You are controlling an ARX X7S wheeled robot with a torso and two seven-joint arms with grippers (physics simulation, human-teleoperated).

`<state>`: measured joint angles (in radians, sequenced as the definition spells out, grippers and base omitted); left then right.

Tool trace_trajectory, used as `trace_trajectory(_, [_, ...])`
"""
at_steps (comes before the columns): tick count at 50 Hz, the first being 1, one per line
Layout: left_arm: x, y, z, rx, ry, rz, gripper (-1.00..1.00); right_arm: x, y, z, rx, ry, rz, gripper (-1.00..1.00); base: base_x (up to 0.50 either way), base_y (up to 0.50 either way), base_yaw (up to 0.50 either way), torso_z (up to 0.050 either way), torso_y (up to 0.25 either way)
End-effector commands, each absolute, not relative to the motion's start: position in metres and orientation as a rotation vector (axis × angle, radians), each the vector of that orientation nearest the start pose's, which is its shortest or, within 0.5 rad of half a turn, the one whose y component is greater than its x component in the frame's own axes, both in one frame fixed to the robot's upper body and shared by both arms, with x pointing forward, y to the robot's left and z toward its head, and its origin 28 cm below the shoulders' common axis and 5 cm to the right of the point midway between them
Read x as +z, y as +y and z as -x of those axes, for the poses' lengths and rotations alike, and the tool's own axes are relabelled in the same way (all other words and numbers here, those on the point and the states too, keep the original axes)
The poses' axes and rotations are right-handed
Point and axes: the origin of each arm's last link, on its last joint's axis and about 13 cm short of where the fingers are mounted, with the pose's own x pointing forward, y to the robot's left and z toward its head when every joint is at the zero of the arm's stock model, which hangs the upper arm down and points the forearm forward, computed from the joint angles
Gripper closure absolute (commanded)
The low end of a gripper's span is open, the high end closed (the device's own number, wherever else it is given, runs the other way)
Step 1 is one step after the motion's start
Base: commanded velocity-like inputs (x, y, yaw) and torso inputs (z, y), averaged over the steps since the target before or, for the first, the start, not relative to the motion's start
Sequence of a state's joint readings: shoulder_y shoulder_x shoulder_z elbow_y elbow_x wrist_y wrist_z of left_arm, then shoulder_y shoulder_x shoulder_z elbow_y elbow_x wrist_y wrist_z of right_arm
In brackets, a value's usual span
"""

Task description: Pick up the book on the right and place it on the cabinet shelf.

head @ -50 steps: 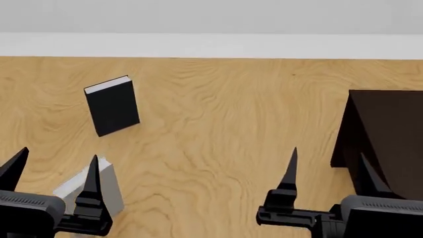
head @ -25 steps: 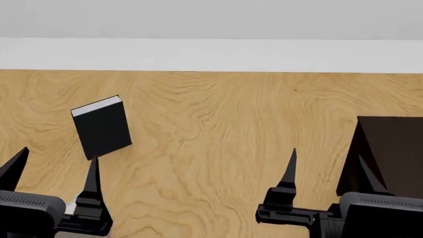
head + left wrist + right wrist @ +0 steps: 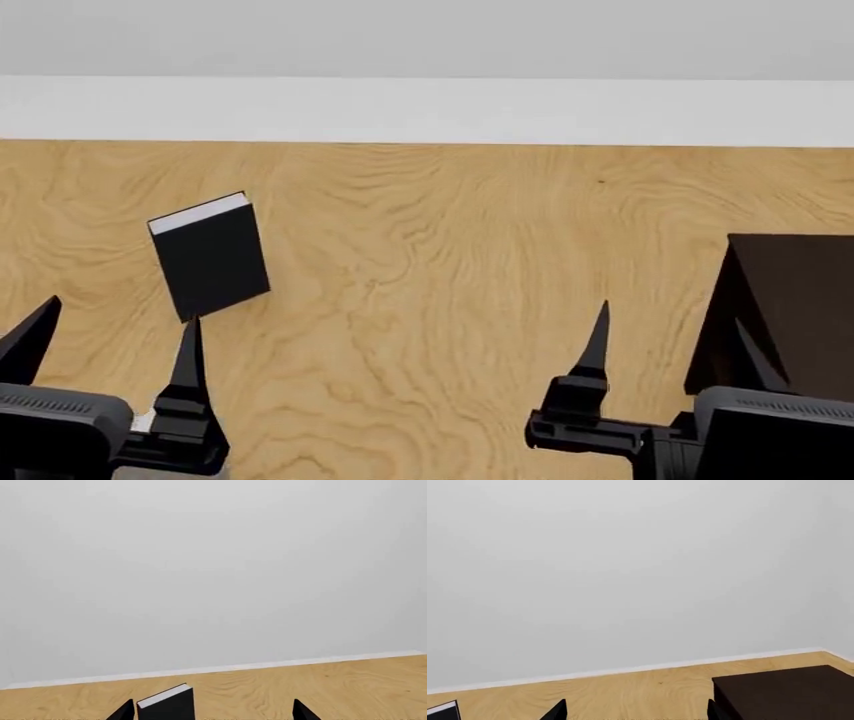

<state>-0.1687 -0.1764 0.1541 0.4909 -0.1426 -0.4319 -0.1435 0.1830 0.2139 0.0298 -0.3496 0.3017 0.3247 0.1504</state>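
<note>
Grey book slipped almost below view, beside left hand [image 3: 107, 340].

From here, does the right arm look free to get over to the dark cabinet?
Probably yes. The right gripper is open and empty, and the cabinet stands just beyond it on the bare wooden floor, nothing between. The black book is off on the left side.
</note>
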Motion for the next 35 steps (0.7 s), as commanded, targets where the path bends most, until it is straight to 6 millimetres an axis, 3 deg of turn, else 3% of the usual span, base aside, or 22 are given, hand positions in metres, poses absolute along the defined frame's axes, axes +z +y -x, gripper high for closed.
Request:
trace_trajectory(1, [0.120,0.203,-0.229,-0.067,-0.201,-0.055,-1.00,0.110,-0.135,-0.241,-0.082,-0.176,-0.059,-1.00,0.00,0.50,0.00,0.000,0.000])
trace_trajectory(4, [0.120,0.204,-0.228,-0.067,-0.203,-0.055,-1.00,0.110,-0.134,-0.241,-0.078,-0.182,-0.069,-1.00,0.00,0.49,0.00,0.000,0.000])
trace_trajectory(16, [0.120,0.204,-0.228,-0.067,-0.203,-0.053,-1.00,0.109,-0.134,-0.241,-0.074,-0.178,-0.086,-1.00,0.00,0.00,0.00,0.000,0.000])
trace_trajectory(22, [0.122,0.208,-0.228,-0.054,-0.206,-0.046,-1.00,0.118,-0.133,-0.237,-0.065,-0.020,-0.026,-1.00,0.00,0.00,0.00,0.000,0.000])
trace_trajectory(35, [0.133,0.213,-0.220,-0.043,-0.234,-0.022,-1.00,0.184,-0.136,-0.213,-0.089,0.171,0.089,-1.00,0.00,0.00,0.00,0.000,0.001])
